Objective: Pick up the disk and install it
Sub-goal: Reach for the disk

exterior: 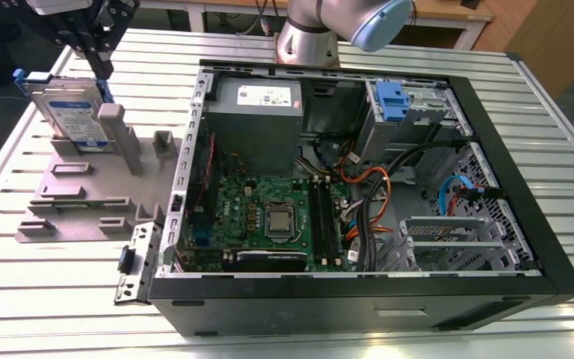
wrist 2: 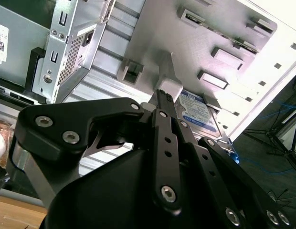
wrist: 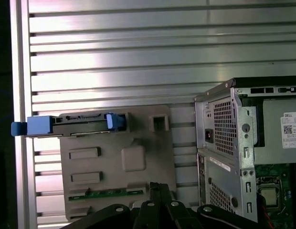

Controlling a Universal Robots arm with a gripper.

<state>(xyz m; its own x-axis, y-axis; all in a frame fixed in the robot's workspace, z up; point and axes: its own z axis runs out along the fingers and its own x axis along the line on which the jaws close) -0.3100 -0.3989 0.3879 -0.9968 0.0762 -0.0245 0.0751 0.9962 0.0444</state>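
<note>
Disk (wrist: 74, 125) edge-on in first wrist view

worktop (exterior: 57, 299): pale metal, ribbed with long parallel slats, glare across it
stand (exterior: 78, 194): grey slotted plastic, flat on the worktop, toward the exterior view's left
computer case (exterior: 367, 310): black, lying open, just beside the stand
arm base (exterior: 307, 45): silver, on the worktop behind the case
</note>
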